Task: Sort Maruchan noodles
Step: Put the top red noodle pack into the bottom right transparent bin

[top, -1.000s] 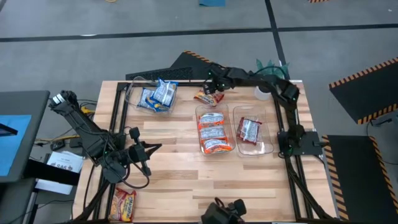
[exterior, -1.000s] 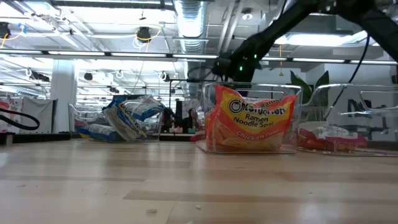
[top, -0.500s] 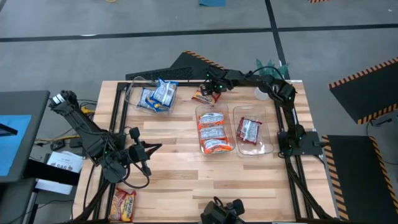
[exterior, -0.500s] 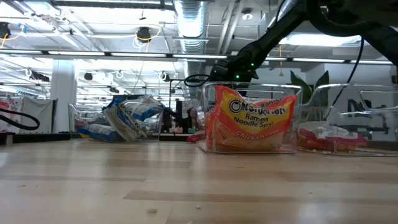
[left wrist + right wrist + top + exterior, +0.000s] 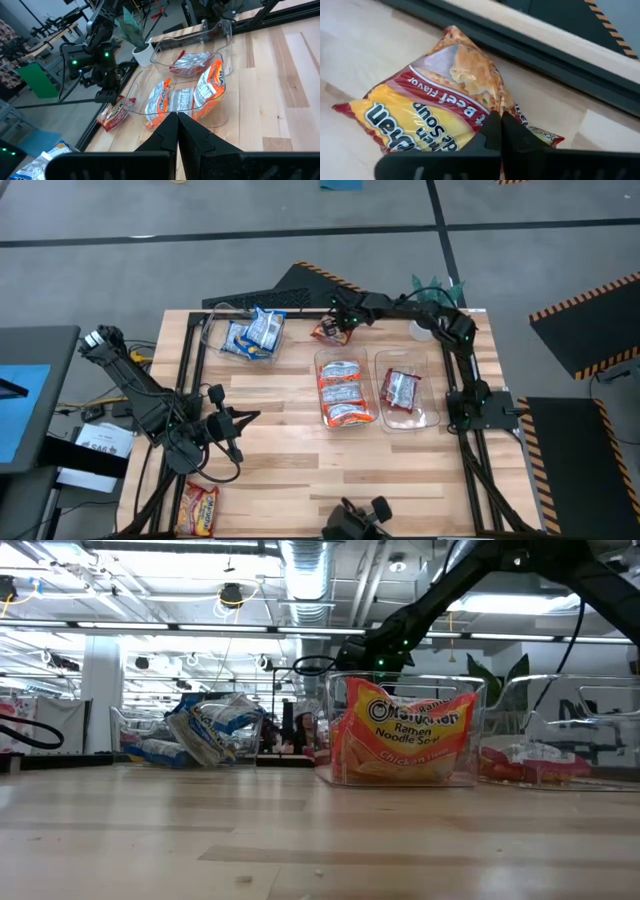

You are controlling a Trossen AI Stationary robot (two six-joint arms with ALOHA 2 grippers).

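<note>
A pale wooden table point(image 5: 280, 440) framed in black metal is shown. Three clear plastic bins are set on it: one point(image 5: 215, 330) with crinkly blue-and-white packets point(image 5: 252, 333), one point(image 5: 322, 395) with three orange-and-white packets point(image 5: 343, 392), one point(image 5: 430, 415) with a red packet point(image 5: 402, 389). A red-and-yellow packet point(image 5: 427, 112), glossy and creased, is pinched at the far edge by the right gripper point(image 5: 337, 328), fingers drawn together on it. Another packet point(image 5: 198, 508) lies at the near left corner. The left gripper point(image 5: 243, 420) is held closed, empty, above the table.
</note>
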